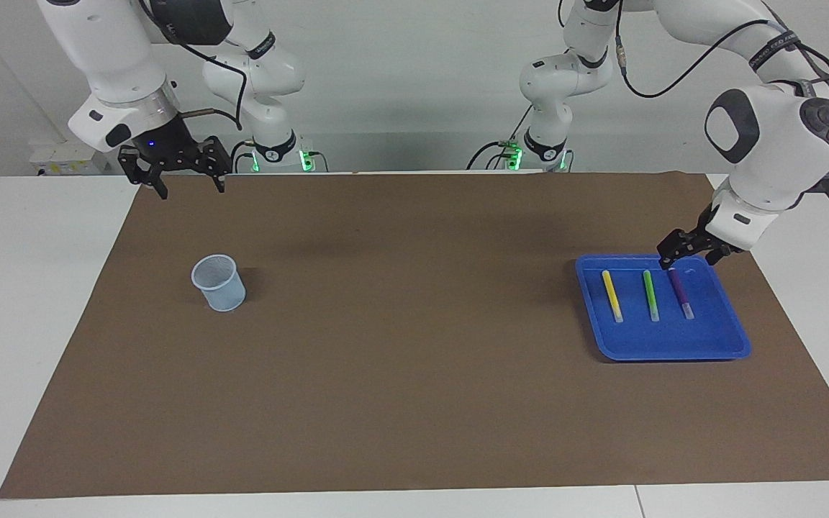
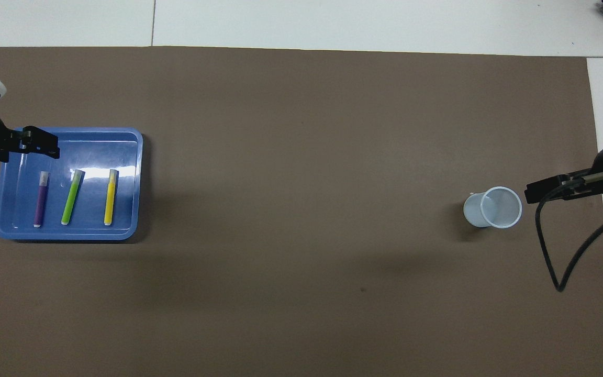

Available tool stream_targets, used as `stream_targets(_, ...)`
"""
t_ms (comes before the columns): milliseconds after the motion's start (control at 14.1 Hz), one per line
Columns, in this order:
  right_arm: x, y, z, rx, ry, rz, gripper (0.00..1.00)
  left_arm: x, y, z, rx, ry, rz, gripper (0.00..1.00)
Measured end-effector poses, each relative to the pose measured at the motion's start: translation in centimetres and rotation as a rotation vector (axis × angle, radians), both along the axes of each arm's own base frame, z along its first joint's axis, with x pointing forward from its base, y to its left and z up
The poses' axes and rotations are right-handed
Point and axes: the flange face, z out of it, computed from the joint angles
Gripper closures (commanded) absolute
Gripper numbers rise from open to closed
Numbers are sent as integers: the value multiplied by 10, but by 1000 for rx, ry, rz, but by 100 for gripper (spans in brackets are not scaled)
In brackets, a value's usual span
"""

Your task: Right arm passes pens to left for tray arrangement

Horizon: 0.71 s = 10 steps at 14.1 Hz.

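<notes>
In the shallow bright blue plastic tray [image 1: 717, 338] toward the left arm's end of the tabletop [image 1: 400, 338] lie three slim pens side by side: yellow [image 1: 612, 295], green [image 1: 650, 295], purple [image 1: 681, 293]. The left claw [image 1: 682, 250] hangs open over the tray's rim, empty. The right claw [image 1: 183, 176] hovers open, empty, over the brown mat's edge; the translucent ribbed cup [image 1: 220, 283] stands on the mat toward that arm's end.

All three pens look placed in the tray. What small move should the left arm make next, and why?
Probably lift the left gripper clear of the tray: it is open and empty over the rim, and the yellow, green and purple pen lie side by side.
</notes>
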Motion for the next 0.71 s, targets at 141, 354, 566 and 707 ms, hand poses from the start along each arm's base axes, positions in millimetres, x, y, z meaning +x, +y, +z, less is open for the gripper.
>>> stream_targets(141, 0, -3, 0, 1, 1, -5, 0, 1, -20, 11, 0, -9, 16, 0)
stream_targets(354, 0, -2, -1, 1, 3, -4, 0, -4, -35, 29, 2, -6, 15, 0)
stream_targets(566, 0, -2, -1, 1, 3, -4, 0, -13, -34, 50, 7, 4, 19, 0)
stream_targets(707, 0, -2, -1, 1, 2, -4, 0, -22, -36, 66, 12, 6, 18, 0)
